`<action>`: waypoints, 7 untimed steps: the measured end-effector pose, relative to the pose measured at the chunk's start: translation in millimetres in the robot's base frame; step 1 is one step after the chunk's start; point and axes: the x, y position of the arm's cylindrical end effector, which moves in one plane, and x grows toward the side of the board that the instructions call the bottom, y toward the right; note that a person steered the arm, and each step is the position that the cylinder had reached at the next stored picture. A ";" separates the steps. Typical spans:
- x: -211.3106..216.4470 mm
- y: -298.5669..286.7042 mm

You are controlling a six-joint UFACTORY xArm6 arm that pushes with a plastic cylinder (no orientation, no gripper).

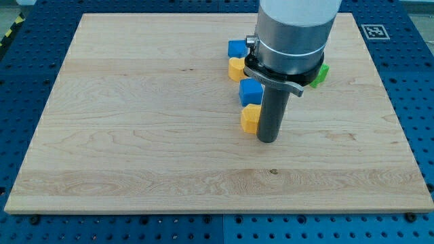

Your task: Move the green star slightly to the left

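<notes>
The green star (319,74) peeks out at the right of the arm's grey body, near the view's top right; most of it is hidden by the arm. My tip (268,140) rests on the board, just right of a yellow block (250,118) and well below and left of the green star. A blue cube (251,91) sits right above that yellow block.
A blue block (237,48) and a yellow block (236,68) sit close together left of the arm near the view's top. The wooden board (135,135) lies on a blue perforated table. The arm's wide grey body (291,34) hides the board behind it.
</notes>
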 end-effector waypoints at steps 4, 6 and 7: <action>107.8 45.4; 107.8 44.9; 105.8 31.0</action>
